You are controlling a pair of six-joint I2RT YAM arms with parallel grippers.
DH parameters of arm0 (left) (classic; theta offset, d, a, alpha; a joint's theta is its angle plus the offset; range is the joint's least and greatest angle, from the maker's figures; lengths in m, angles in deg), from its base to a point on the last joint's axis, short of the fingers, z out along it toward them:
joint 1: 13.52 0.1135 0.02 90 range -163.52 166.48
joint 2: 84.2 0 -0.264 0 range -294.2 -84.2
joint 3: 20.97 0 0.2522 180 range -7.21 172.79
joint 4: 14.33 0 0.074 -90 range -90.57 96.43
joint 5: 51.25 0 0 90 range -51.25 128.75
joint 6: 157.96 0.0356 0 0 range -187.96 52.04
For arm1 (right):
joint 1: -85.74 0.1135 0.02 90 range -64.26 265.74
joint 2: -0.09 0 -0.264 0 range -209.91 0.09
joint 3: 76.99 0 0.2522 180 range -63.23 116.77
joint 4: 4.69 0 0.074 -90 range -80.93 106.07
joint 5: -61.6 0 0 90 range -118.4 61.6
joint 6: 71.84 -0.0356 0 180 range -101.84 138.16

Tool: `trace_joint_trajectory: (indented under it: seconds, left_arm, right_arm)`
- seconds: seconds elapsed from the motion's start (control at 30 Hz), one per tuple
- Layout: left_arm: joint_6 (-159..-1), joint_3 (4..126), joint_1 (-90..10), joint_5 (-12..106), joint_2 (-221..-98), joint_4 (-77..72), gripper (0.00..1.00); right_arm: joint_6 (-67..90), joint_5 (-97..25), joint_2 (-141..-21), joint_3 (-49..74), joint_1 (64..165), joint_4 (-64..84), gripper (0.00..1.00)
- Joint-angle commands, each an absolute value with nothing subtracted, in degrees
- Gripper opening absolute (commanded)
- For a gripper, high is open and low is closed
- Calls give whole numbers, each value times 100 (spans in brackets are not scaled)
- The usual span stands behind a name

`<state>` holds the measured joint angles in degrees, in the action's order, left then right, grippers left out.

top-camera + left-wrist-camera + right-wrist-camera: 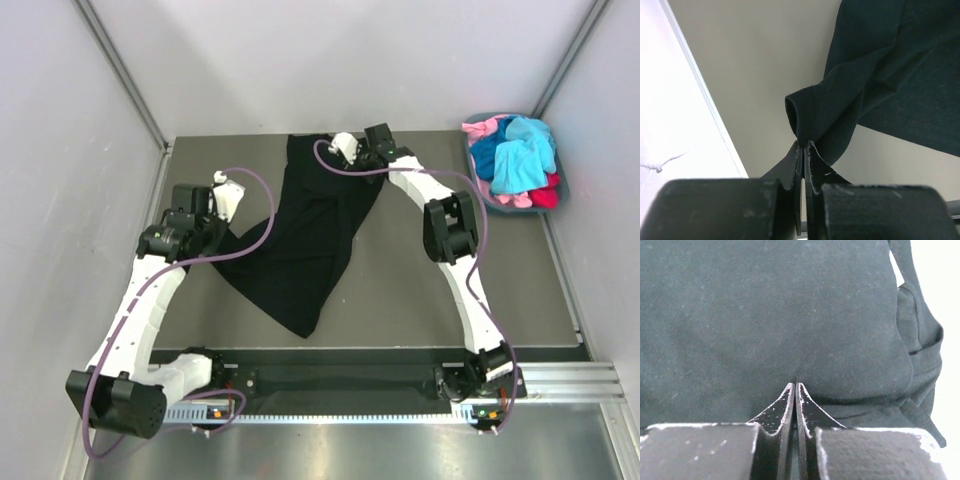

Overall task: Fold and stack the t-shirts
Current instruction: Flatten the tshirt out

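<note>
The black t-shirt (310,230) lies stretched across the middle of the table, narrowing to a point near the front. My left gripper (232,190) is at its left side, shut on a bunched corner of the cloth (812,112), which hangs from the jaws (804,145) above the tabletop. At the shirt's far end my right gripper (343,148) is shut, its tips (795,386) pinching a crease in the black fabric (765,315). More t-shirts (520,160), turquoise, blue, pink and red, are heaped in the basket.
The grey-blue plastic basket (563,182) stands at the table's far right corner. White walls enclose the table on the left, back and right. A metal rail (560,385) runs along the near edge by the arm bases.
</note>
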<state>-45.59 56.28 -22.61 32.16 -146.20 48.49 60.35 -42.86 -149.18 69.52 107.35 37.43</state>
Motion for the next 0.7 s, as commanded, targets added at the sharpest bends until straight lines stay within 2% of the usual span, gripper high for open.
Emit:
trace_joint_trajectory:
  seconds: [0.0, 0.17, 0.33, 0.47, 0.67]
  left_arm:
    - [-4686, 5634, -2231, 3409, -14467, 4601, 0]
    - [-4616, 5651, -2240, 3453, -14397, 4462, 0]
    - [-4370, 5818, -2240, 3259, -14309, 4215, 0]
    - [-4343, 6204, -2249, 3663, -14370, 4056, 0]
    - [-4440, 7145, -2258, 4208, -14879, 4267, 0]
  right_arm:
    - [5868, -4298, -14406, 6362, 10500, 4748, 0]
    - [5569, -4484, -12556, 4142, 10350, 4169, 0]
    - [5472, -4493, -10901, 2357, 10253, 4308, 0]
    - [5393, -4694, -9461, 1406, 10244, 4851, 0]
    - [5428, -5241, -7957, 507, 10315, 5679, 1]
